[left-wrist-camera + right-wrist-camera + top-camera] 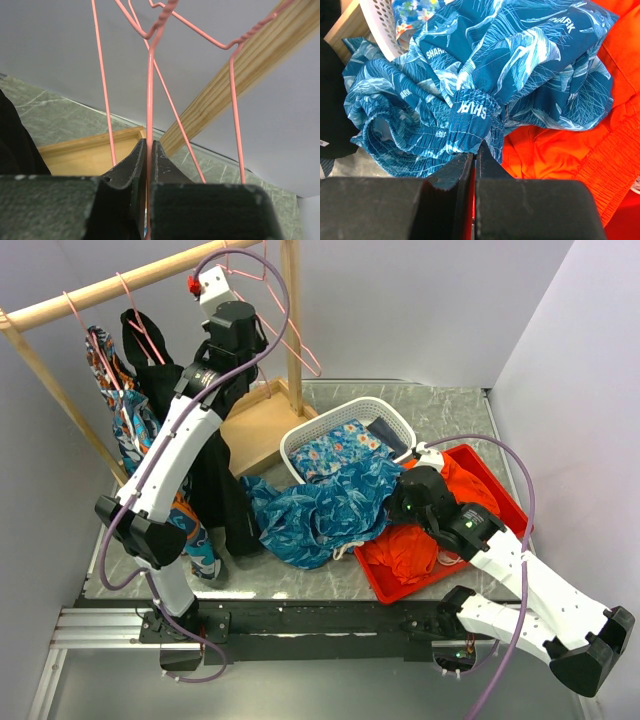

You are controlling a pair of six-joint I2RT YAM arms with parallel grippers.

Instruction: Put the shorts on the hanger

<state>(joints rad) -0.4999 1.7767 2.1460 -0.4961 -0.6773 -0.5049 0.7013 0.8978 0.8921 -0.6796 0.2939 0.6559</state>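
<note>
The white-and-black left arm stretches steeply up and away from its base, with the wrist raised high above the tabletop. The left gripper has its black fingers pressed together on the thin pink wire hanger. The white-and-black right arm bends at an elbow far out to the right and reaches low towards the middle. The right gripper pinches a fold of the teal-blue leaf-print shorts, its fingers almost touching.

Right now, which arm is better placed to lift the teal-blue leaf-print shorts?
Right. The right hand pinches the teal-blue leaf-print shorts; the left hand is shut on the thin pink wire hanger.
</note>
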